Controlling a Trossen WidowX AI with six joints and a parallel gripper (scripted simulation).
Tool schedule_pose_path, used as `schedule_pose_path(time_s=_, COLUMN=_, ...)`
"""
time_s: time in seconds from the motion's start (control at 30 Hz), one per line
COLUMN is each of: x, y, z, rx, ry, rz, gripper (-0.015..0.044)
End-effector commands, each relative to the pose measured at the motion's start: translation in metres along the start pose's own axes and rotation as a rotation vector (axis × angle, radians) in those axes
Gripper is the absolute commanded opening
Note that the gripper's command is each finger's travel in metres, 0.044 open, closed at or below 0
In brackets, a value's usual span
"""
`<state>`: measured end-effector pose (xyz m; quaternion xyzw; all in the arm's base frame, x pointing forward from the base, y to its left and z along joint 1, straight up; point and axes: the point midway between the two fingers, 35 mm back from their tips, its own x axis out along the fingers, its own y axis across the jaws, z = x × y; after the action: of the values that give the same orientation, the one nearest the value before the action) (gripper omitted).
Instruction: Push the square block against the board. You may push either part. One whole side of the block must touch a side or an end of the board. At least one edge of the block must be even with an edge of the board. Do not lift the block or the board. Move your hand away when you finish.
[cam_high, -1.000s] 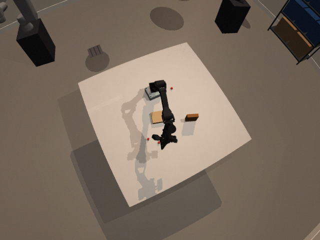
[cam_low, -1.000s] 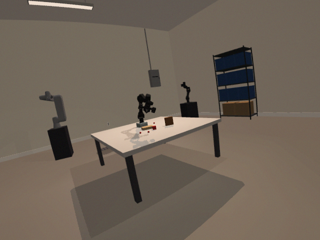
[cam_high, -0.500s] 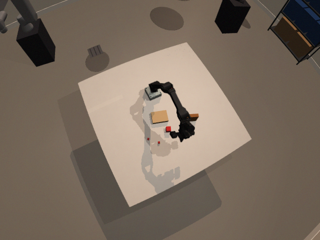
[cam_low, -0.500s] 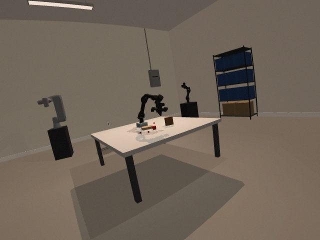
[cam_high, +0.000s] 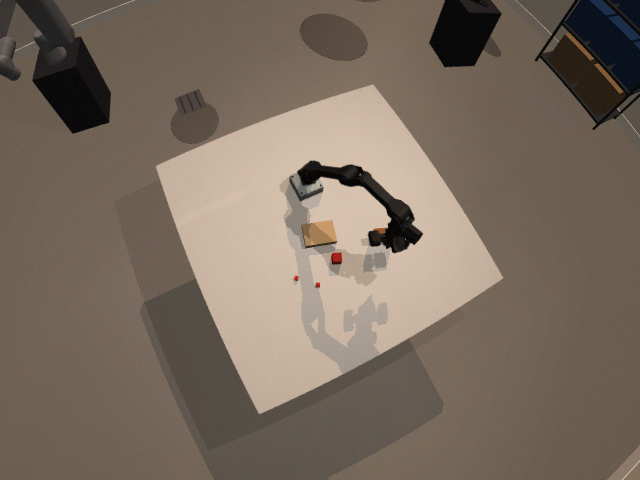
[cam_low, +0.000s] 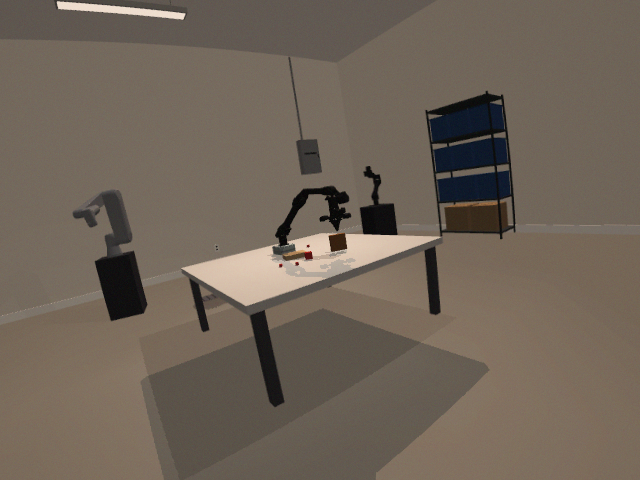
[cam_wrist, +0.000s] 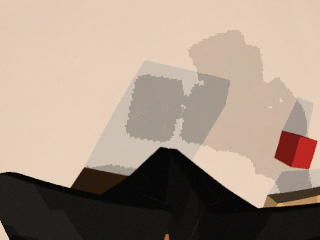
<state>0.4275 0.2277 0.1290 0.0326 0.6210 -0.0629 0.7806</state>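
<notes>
The square red block stands on the table near one corner of the board, with a narrow gap between them in the top view. The flat tan board lies between the arm's base and the block; only a strip of the board shows at the right of the wrist view. My gripper is shut and empty, pointing down above the table, well to the right of the block in the top view. In that view its fingertips are hard to make out.
A brown upright panel stands on the table just below my gripper, partly hidden by it. A small red cube lies beyond the block, another beside it, and a small red piece lies behind the board.
</notes>
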Motion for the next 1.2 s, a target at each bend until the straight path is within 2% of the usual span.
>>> schedule_pose_path(time_s=0.0, x=-0.008, y=0.017, z=-0.031, rx=0.034, ry=0.08, rz=-0.022, gripper=0.0)
schedule_pose_path(time_s=0.27, x=-0.009, y=0.021, z=-0.038, rx=0.041, ry=0.1, rz=-0.028, gripper=0.0)
schedule_pose_path(time_s=0.5, x=0.038, y=0.019, z=-0.045, rx=0.043, ry=0.194, rz=0.054, gripper=0.0)
schedule_pose_path(time_s=1.17, x=0.035, y=0.022, z=-0.061, rx=0.043, ry=0.196, rz=0.053, gripper=0.0)
